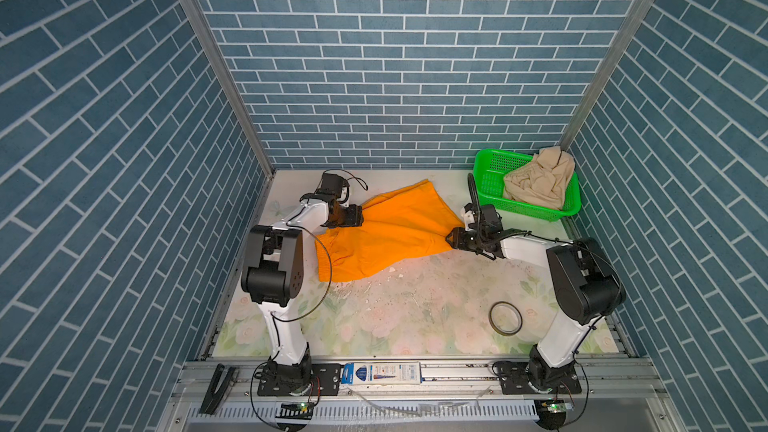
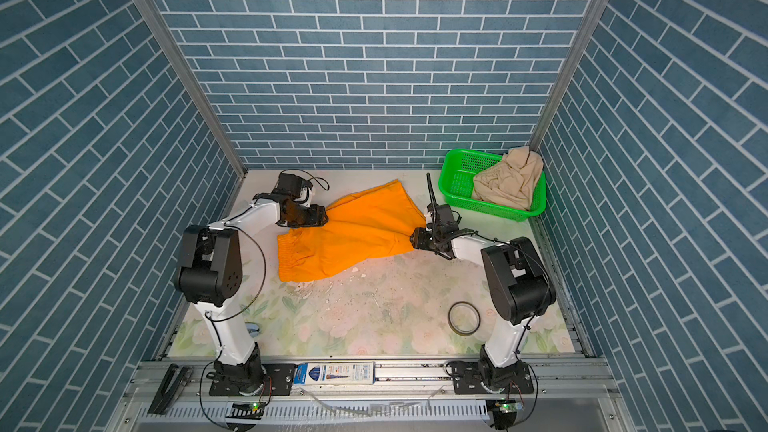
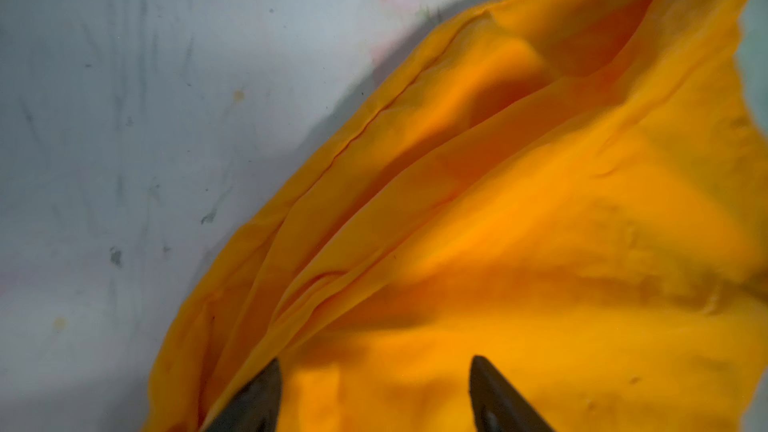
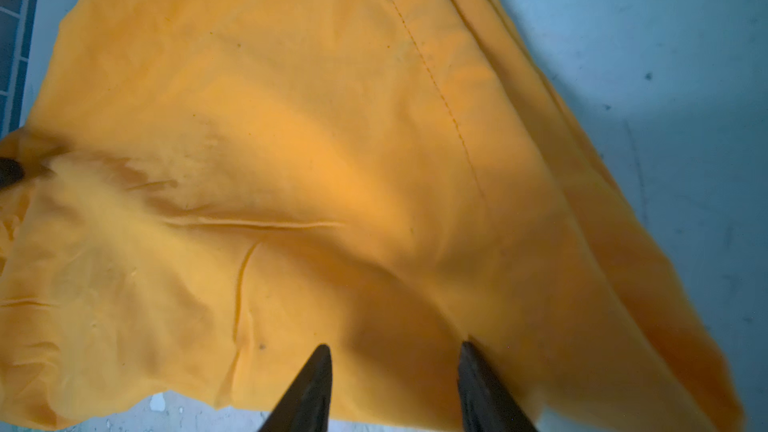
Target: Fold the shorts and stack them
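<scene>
The orange shorts (image 1: 386,234) are spread flat, nearer than the green basket (image 1: 486,184) and beside it. They are judged thin, light and limp, best pinched at hem or waistband corners. The left gripper (image 3: 374,359) and right gripper (image 4: 395,347) are seen parted over the 2 ends. The beige shorts (image 1: 536,180) are heaped inside the basket.

L arm (image 1: 284,334) & R arm (image 1: 563,336): white link shells, bulky black joint housings, thin black cables (image 1: 331,261) looping off. Black base plates (image 1: 326,380) w/ screws, near edge. Fingertips (image 3: 257,401) black, pointed.
</scene>
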